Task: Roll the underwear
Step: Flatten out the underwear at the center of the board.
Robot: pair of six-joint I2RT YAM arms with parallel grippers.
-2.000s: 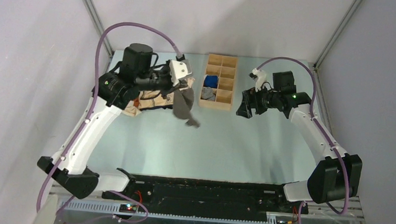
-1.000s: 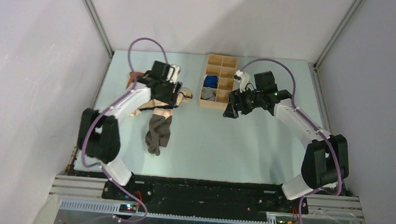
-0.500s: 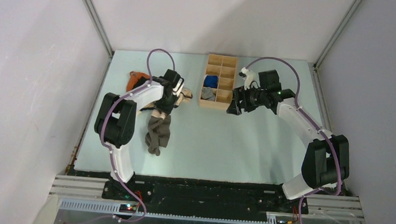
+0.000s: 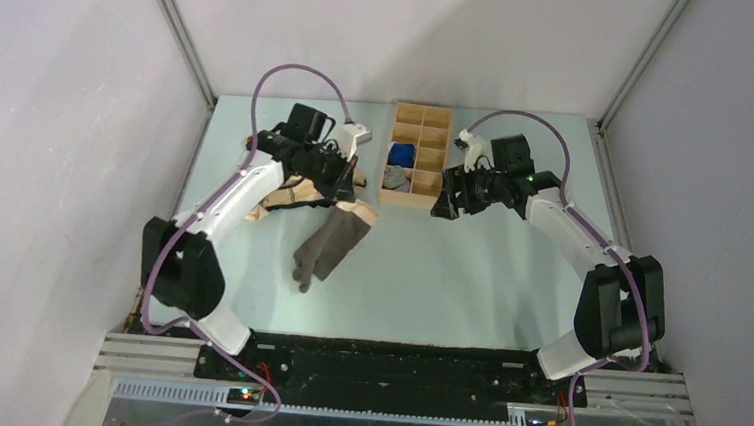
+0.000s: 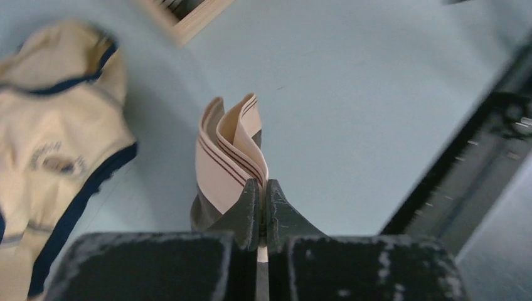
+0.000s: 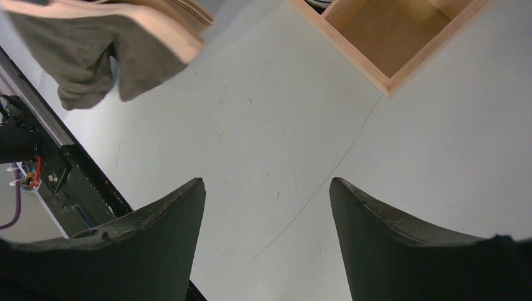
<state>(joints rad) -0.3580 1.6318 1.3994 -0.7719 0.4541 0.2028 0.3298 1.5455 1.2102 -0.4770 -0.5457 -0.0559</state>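
Left fingers (image 5: 246, 213) tight on the underwear (image 5: 227, 153) waistband

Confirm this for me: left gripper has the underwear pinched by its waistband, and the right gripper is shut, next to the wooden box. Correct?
Not quite: the right gripper is open, fingers spread with nothing between them, as the right wrist view shows. The rest stands: the left gripper pinches the underwear by its waistband, and the right one is next to the wooden box.

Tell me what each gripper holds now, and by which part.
The left gripper pinches the underwear by its folded beige waistband; the right gripper is open and holds nothing.
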